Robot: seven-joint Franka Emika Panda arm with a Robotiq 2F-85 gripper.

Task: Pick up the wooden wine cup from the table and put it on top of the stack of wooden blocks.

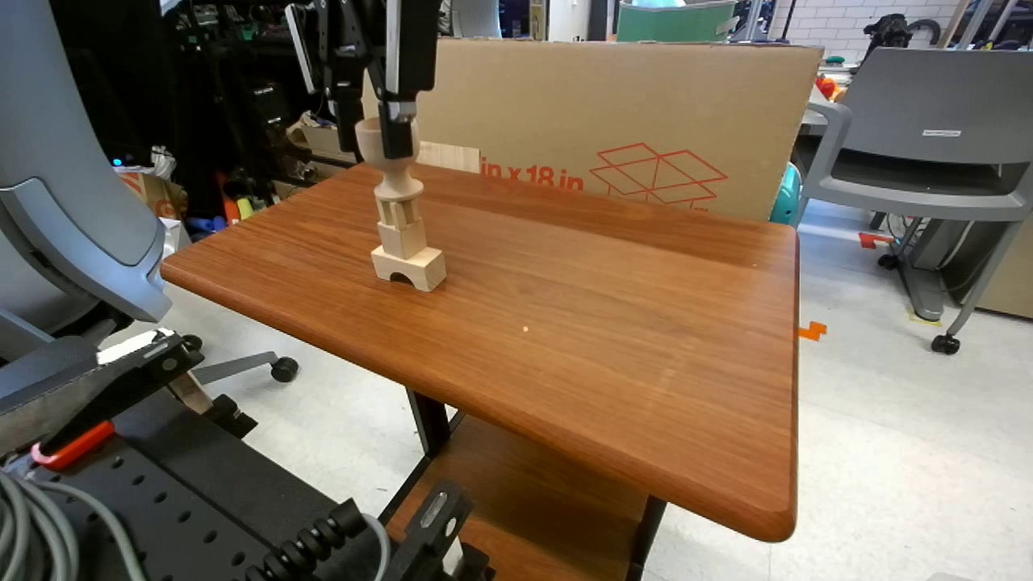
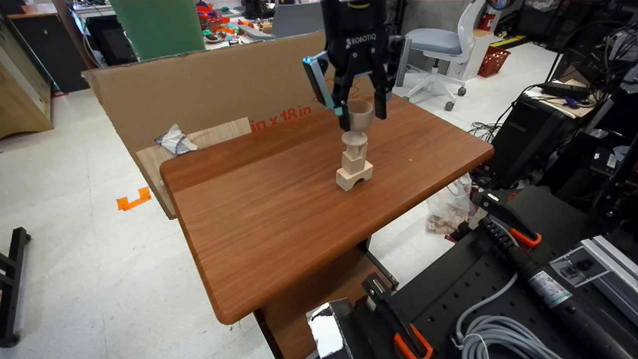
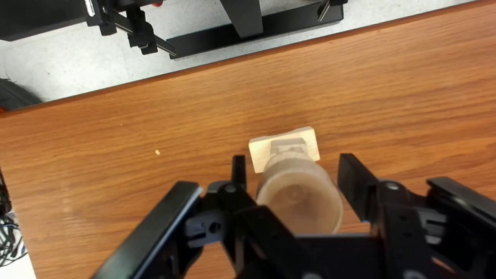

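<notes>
In an exterior view, orange tape (image 2: 143, 196) is lying on the floor (image 2: 60, 164), well to the left of the claw (image 2: 362, 115) and lower down. Nearer in, also left of the claw, a pale wood-grain board (image 2: 224, 133) is showing against a cardboard box (image 2: 214, 89). The box is standing behind the claw, its red lettering showing, and the table (image 2: 259, 214) is spreading out beneath, most of its top reaching leftward from the claw.

The claw itself is pointing downward, its two fingers standing apart, one on each side of the bowl of the wooden wine cup (image 2: 361, 121). In the wrist view, a strip of table top is showing between the bowl and the fingertip on that picture's left. The cup is standing upright, its bowl within the claw and its flat base just below. That base is resting on top of the stack of wooden blocks (image 2: 353, 163), which is rising from the table directly under the claw, an arched block forming its bottom.

In an exterior view, to the right of the claw and farther back, an office chair (image 2: 436, 42) is standing on the floor, and a red basket (image 2: 493, 61) is sitting beyond it. Lower right, a grey cable (image 2: 498, 321) is lying coiled on a black perforated platform (image 2: 461, 280).
</notes>
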